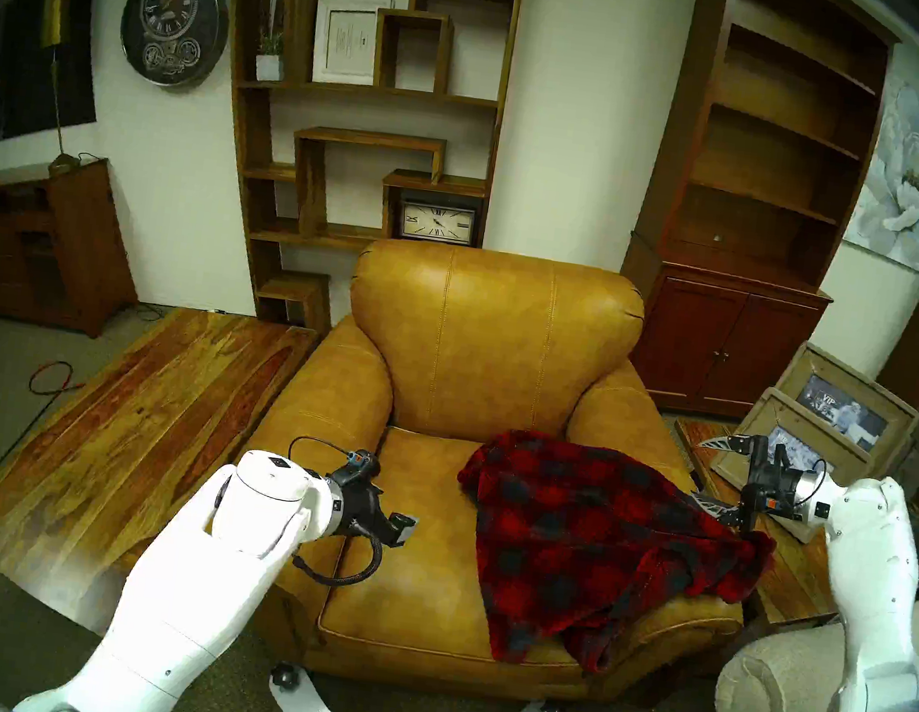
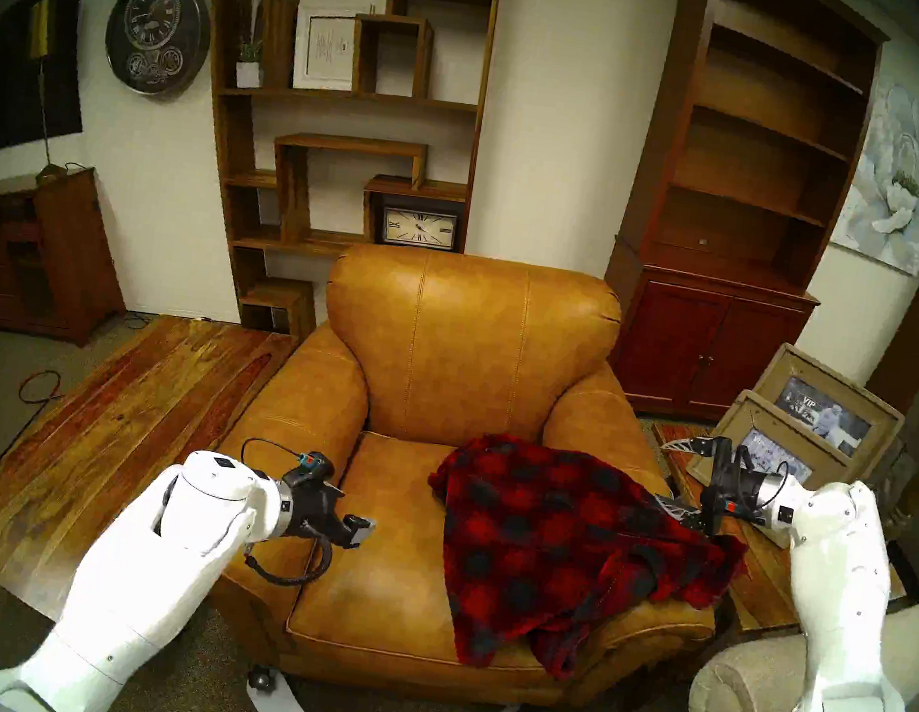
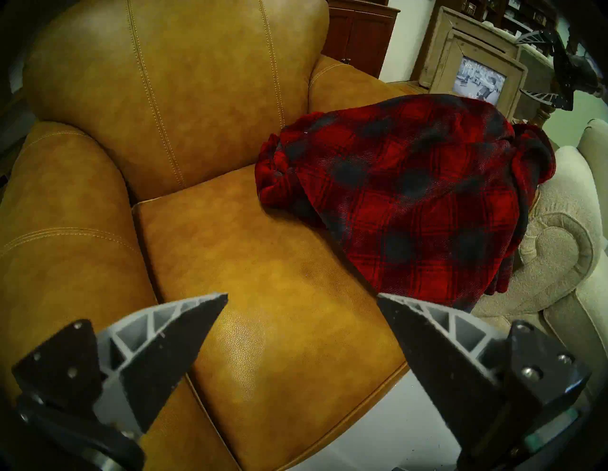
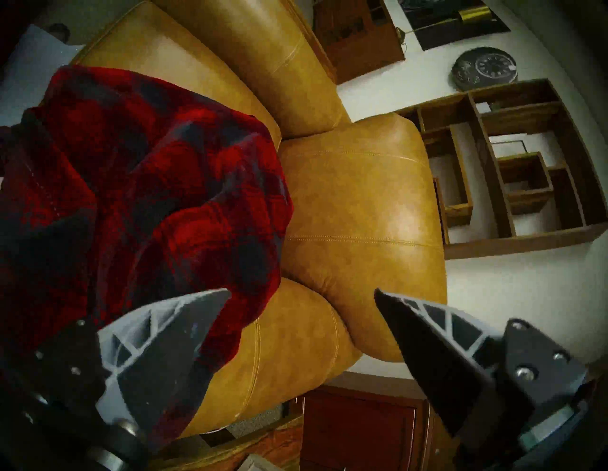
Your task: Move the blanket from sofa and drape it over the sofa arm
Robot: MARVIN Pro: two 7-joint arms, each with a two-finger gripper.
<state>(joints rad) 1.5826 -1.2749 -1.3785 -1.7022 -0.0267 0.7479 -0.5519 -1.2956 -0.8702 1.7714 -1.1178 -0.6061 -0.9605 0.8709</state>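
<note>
The blanket (image 1: 596,542) is draped over the sofa arm (image 1: 639,426); both jaws stand open, empty. The right gripper (image 1: 711,473) should be drawn clear without snagging fleece.

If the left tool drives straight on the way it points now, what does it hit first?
Most likely the bare seat cushion of the sofa. The left tool stands open, aimed down and toward the blanket, which lies farther along, by the sofa arm. Depth is hard to judge.
</note>
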